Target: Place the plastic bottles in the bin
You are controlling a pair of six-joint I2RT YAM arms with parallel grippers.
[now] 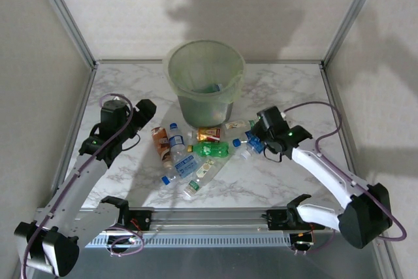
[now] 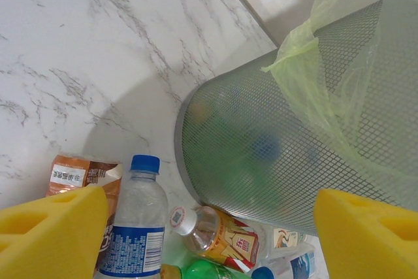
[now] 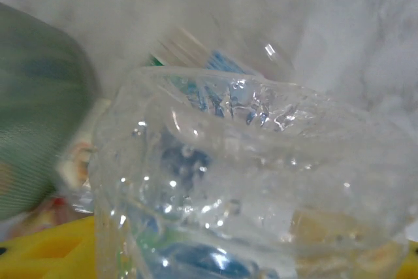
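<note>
From above, the bin [image 1: 204, 76] is a round pale-green bucket standing at the middle of the table's [image 1: 294, 174] far edge. Its wall is translucent, and a thin liner is folded over the rim. The plastic bottles [image 1: 196, 151] lie in a loose, overlapping heap in front of it, toward the middle of the white marbled top. About eight can be made out there, though overlaps blur the count. They are clear or green, with brown, blue, red-and-yellow and white labels. The left gripper [image 1: 145, 110] hangs over the table left of the heap. The right gripper [image 1: 257, 139] sits at the heap's right end, on a clear bottle [image 1: 246, 146] with a blue cap.

In the left wrist view, two yellow foam pads [image 2: 52, 233] stand spread wide with nothing between them. The bin's wall [image 2: 261, 155] reads as fine mesh, and the liner [image 2: 339, 63] drapes crinkled over it. Six bottles lie at its foot: one brown-labelled [image 2: 81, 174], two blue-capped [image 2: 138, 217], one white-capped with a red-and-yellow label [image 2: 219, 233], one green and one clear.

In the blurred right wrist view, the glossy, dented clear bottle [image 3: 248, 181] is between the yellow pads [image 3: 46, 253].
</note>
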